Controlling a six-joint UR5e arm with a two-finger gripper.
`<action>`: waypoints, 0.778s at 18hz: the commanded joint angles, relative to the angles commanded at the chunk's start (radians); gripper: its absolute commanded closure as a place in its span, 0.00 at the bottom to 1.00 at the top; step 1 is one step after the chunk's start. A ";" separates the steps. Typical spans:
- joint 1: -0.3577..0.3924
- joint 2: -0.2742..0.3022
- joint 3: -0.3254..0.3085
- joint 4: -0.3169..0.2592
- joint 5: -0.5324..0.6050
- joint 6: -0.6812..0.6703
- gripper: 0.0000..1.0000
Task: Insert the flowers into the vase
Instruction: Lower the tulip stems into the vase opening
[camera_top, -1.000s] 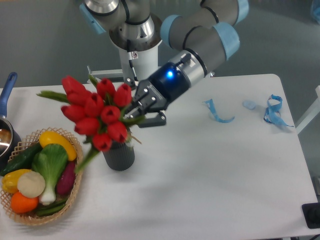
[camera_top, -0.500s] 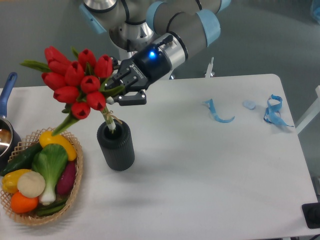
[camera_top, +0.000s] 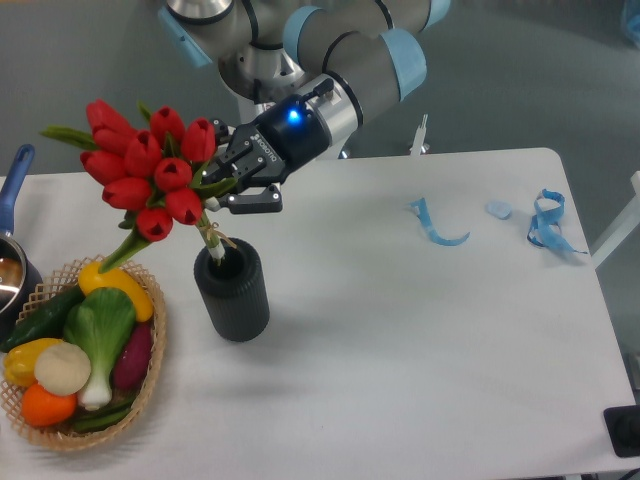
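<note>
The flowers (camera_top: 150, 168), a tied bunch of red tulip buds with green leaves, are held tilted to the left above the vase. Their stem ends reach down into the round mouth of the vase (camera_top: 232, 290), a dark grey ribbed cylinder standing upright on the white table. My gripper (camera_top: 232, 186) comes in from the right and is shut on the stems just under the buds, above the vase's mouth.
A wicker basket (camera_top: 150, 385) of colourful vegetables sits left of the vase, close to it. A blue-handled pot (camera_top: 12, 195) is at the far left edge. Blue ribbon scraps (camera_top: 436, 225) (camera_top: 546, 222) lie at the right of the table.
The bunch was moved back and to the left, off the front of the vase, and its stems now point down into the mouth. In the last half second it sank slightly.
</note>
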 joint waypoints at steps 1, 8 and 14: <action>0.002 0.000 -0.003 0.000 0.002 0.003 0.90; 0.003 -0.047 -0.046 0.003 0.003 0.081 0.90; 0.005 -0.081 -0.069 0.003 0.005 0.130 0.89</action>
